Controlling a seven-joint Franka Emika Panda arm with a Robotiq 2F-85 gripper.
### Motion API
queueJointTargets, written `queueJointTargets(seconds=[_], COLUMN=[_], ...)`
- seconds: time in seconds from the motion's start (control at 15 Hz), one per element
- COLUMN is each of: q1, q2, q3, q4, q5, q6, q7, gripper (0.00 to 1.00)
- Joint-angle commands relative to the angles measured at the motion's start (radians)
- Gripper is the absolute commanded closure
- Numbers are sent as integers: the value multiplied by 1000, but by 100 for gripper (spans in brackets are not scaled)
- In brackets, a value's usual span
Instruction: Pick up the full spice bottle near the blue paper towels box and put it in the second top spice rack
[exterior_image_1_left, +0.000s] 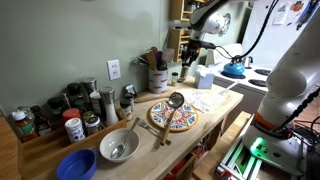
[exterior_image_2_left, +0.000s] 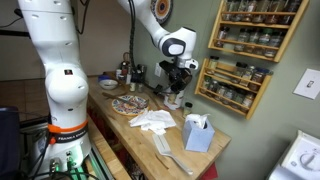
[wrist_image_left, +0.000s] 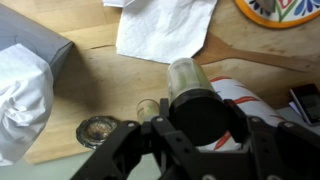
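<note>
Fingers (wrist_image_left: 262, 148) clasping spice bottle (wrist_image_left: 188, 80), cluttered counter (wrist_image_left: 110, 90) beneath, spice rack (exterior_image_2_left: 255, 50) near

The wooden counter (wrist_image_left: 100, 90) carried a patterned plate (exterior_image_1_left: 173, 118), a blue bowl (exterior_image_1_left: 76, 164) and a white bowl (exterior_image_1_left: 118, 147). White napkins (exterior_image_2_left: 152, 121) lay beside the blue paper towels box (exterior_image_2_left: 198, 133).

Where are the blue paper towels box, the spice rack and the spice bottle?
blue paper towels box (exterior_image_2_left: 198, 137): exterior view, its front face.
spice rack (exterior_image_2_left: 250, 48): exterior view, a wooden tier.
spice bottle (wrist_image_left: 186, 75): wrist view, its clear end.
</note>
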Motion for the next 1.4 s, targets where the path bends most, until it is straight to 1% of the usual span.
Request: queueJointTargets(seconds=[0.0, 0.27, 0.53, 0.67, 0.73, 0.93, 1.0, 1.07, 1.2, 1.33], q1=[22, -3, -18, -34, -13, -18, -1, -8, -7, -6], q2=[-226, -388, -484, -500, -506, -515, -515, -507, -507, -507], q3=[-32, -29, -31, -28, -45, -92, -111, -87, -109, -111], q4=[-74, -72, -37, -9, 6, 44, 50, 43, 56, 57], q5=[44, -33, -75, -111, -90, -98, -80, -97, -95, -94], q6=[-83, -63, -46, -25, -5, 37, 58, 27, 41, 43], q7=[21, 74, 102, 121, 112, 81, 69, 98, 86, 85], gripper=[70, 70, 70, 70, 70, 70, 70, 45, 45, 45])
